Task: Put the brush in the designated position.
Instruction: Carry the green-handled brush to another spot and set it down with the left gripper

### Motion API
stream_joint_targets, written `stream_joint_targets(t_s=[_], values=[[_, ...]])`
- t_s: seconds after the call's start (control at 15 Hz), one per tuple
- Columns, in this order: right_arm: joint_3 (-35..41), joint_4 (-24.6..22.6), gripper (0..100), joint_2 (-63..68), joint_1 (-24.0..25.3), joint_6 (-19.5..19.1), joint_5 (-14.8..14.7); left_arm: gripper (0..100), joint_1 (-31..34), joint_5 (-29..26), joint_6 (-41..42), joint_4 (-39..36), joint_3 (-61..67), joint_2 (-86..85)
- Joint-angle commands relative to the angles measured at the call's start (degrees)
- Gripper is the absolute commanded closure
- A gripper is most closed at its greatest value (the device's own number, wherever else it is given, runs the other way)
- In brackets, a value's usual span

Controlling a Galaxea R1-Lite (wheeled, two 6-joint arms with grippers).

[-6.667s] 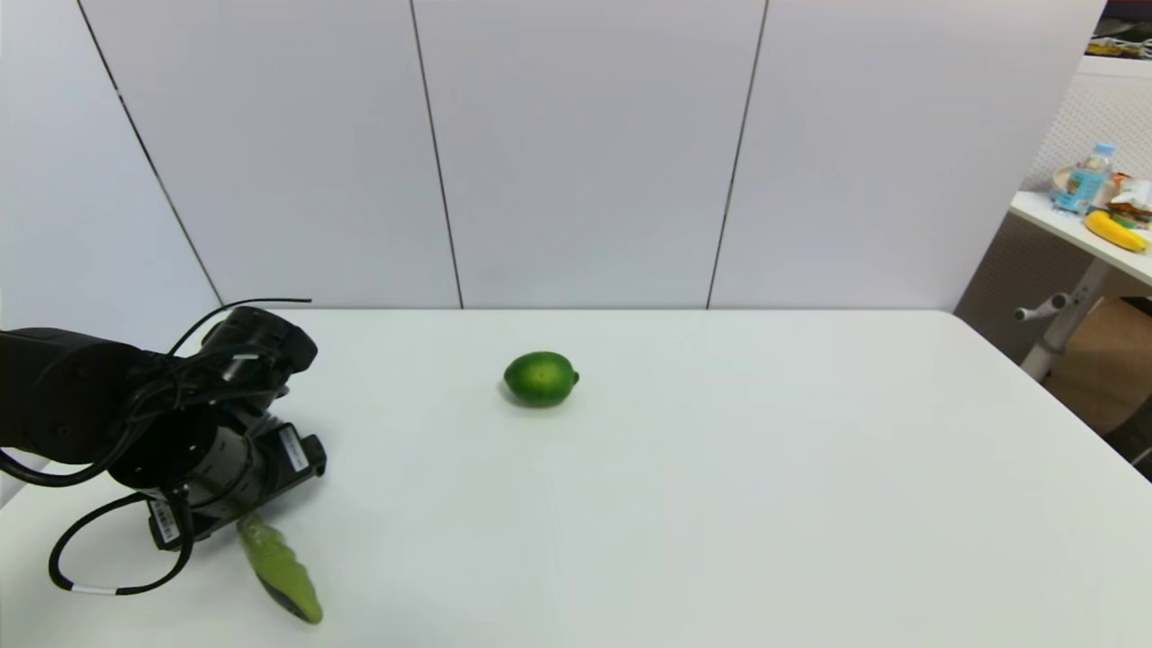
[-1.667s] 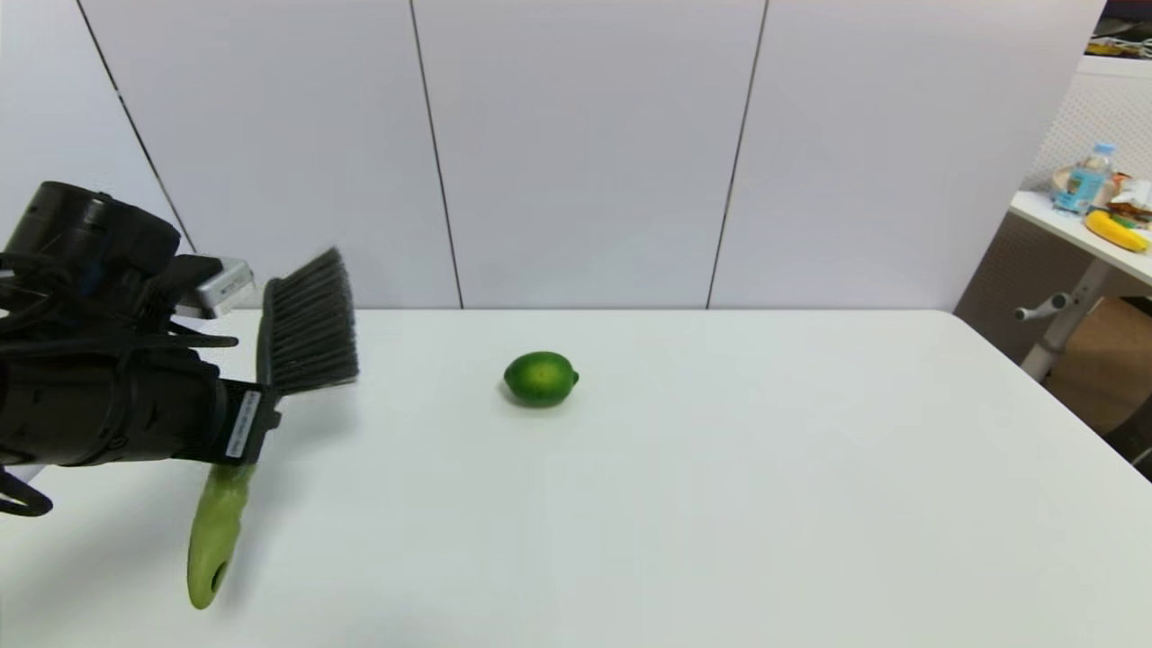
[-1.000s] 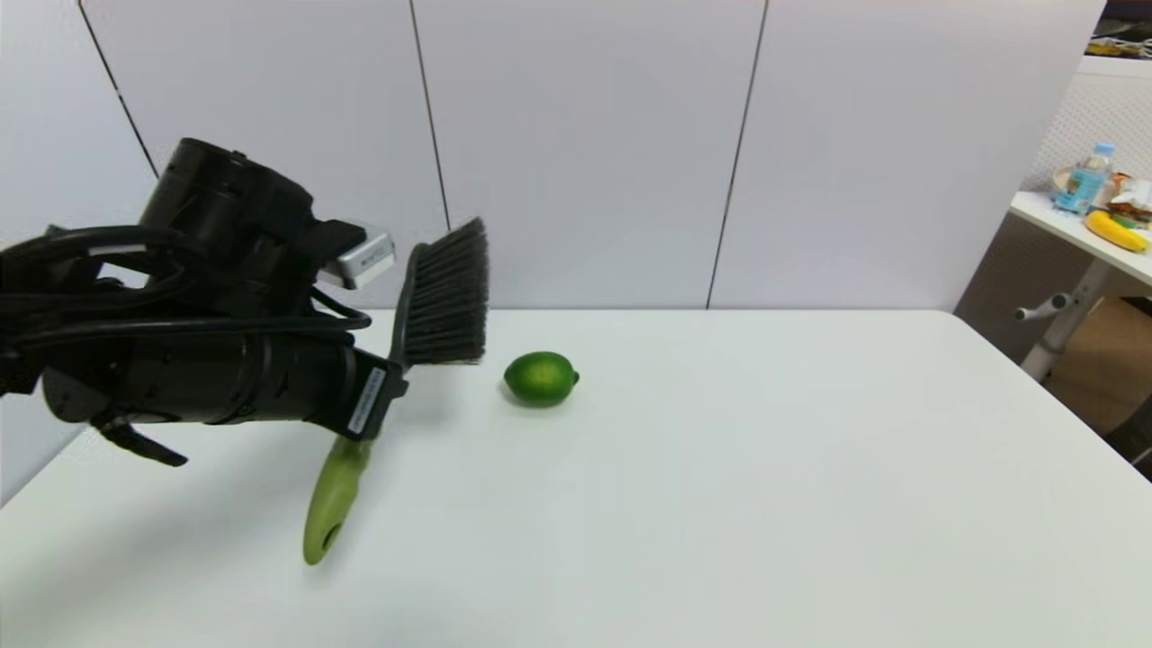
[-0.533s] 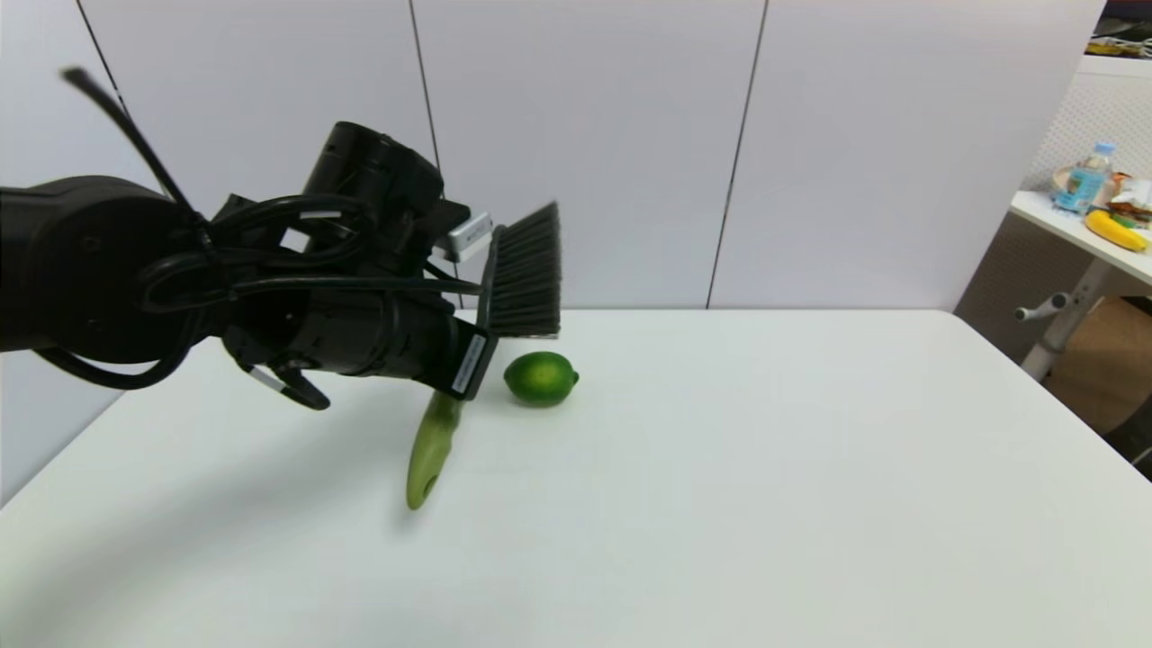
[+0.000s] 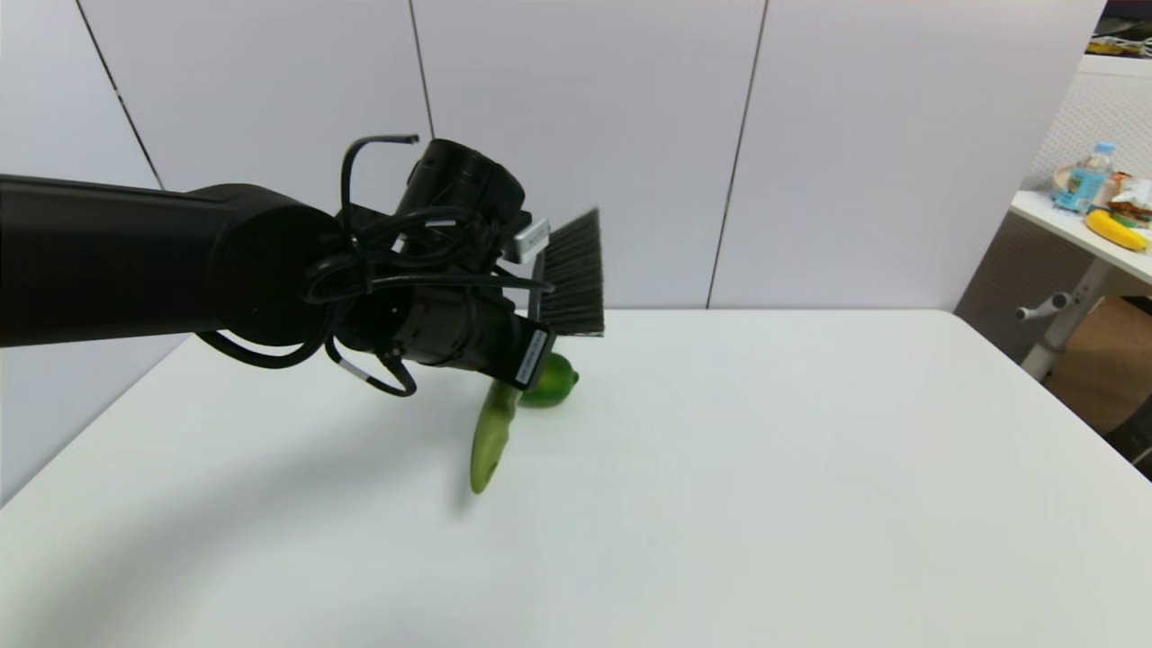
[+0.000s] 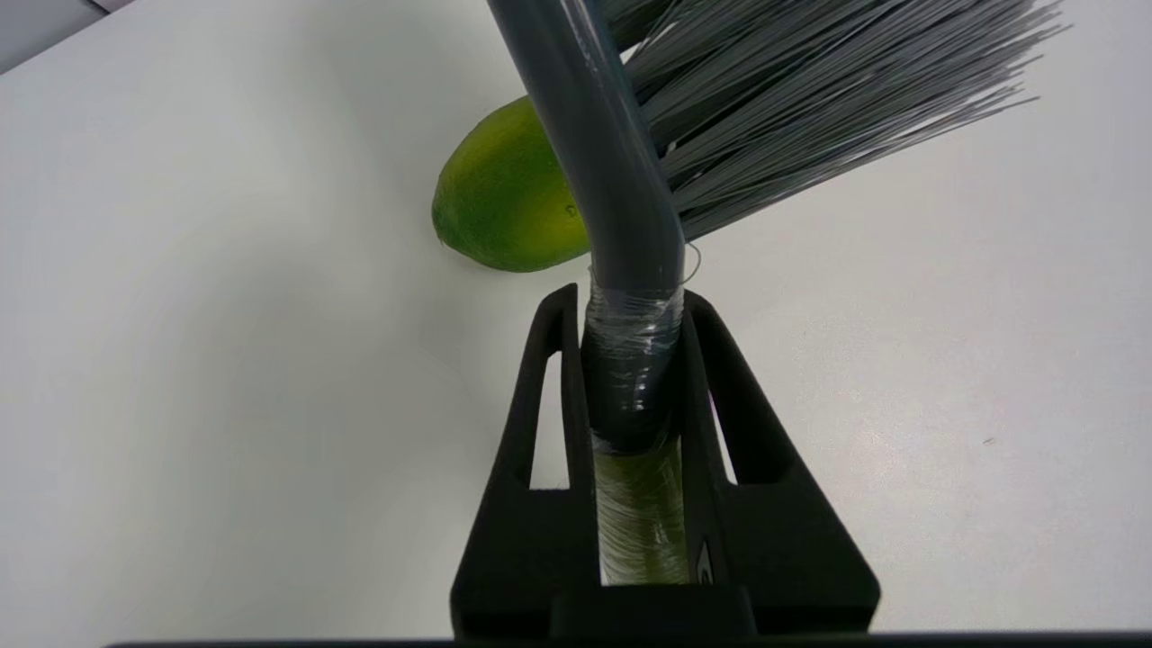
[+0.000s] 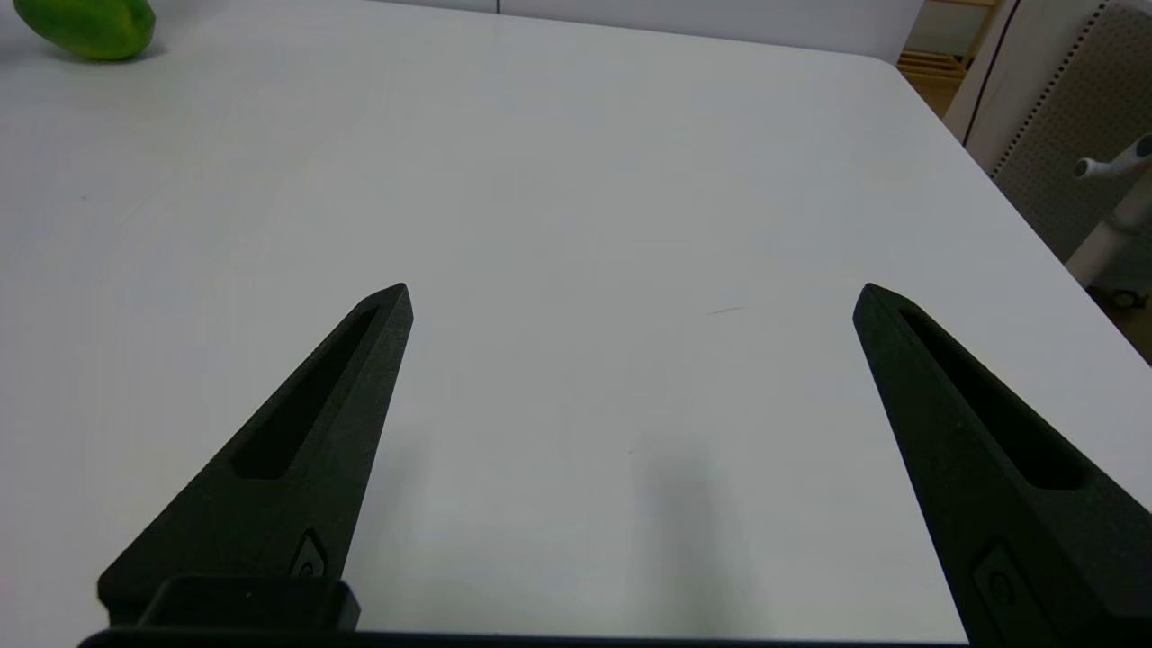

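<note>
Head view: left gripper clamps the brush above the lime; right gripper hovers, jaws apart.

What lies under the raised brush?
Under the dark grey-bristled, lime-green-handled brush, clamped in the left gripper, sits a round green lime on the white table. The brush hides part of the lime. The right gripper is open, apart.

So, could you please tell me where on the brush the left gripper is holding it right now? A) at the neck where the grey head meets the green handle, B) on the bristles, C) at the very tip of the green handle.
A: the left gripper is shut on the brush at the neck, where the grey head meets the green handle, above the lime.
</note>
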Motion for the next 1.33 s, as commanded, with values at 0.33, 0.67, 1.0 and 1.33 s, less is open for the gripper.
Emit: stream_joint_targets(t_s=[0.33,0.67,1.0,1.33], values=[[0.1,0.0,0,0.1,0.0,0.0,0.0,100,2.7,0.2,0.1,0.2,1.6,2.0],[0.1,0.0,0,0.1,0.0,-0.1,0.0,100,8.2,0.2,1.0,-0.4,1.5,4.3],[0.1,0.0,0,0.1,0.0,0.0,0.0,100,12.4,0.1,0.6,-4.3,-1.4,8.5],[0.1,0.0,0,0.1,0.0,0.0,0.0,100,13.0,0.0,0.3,-4.0,-2.0,11.0]])
